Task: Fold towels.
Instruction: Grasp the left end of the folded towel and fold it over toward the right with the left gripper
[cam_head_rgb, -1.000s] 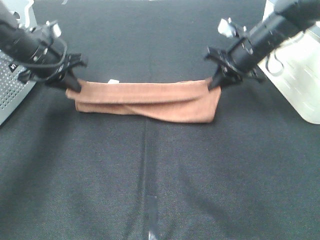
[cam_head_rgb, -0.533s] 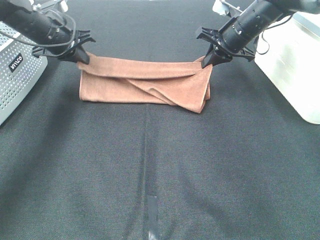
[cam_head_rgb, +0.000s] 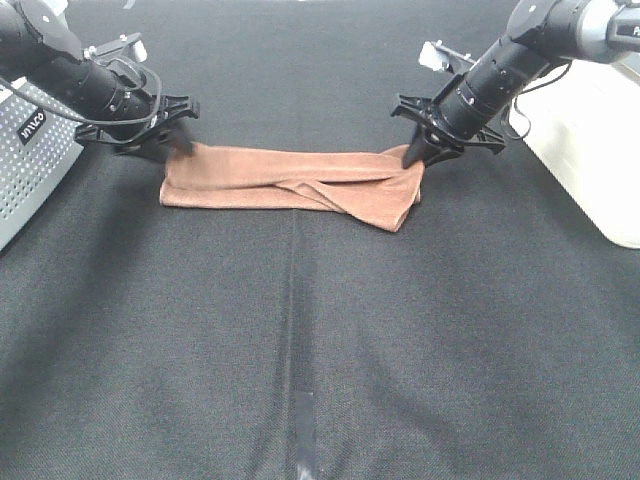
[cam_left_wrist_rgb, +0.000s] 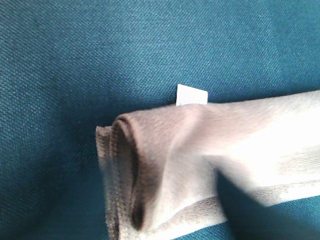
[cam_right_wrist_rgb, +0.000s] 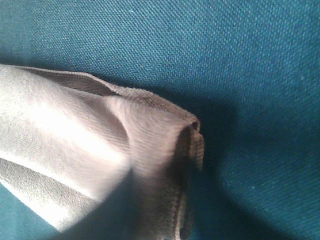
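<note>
Black woven cloth (cam_head_rgb: 300, 330) covers the table, and the reddish-brown towel (cam_head_rgb: 285, 182) lies across its far middle as a long folded band, with a white tag (cam_left_wrist_rgb: 192, 95) poking out at the end nearest the left gripper (cam_head_rgb: 172, 145). The step looks like letting the fold settle: both ends should be released together and the tips lifted straight off, since the layers near the right end lie skewed. That gripper and the right gripper (cam_head_rgb: 415, 155) slant down from the outer sides to the band's far corners; both claws are opening to let go of the cloth
</note>
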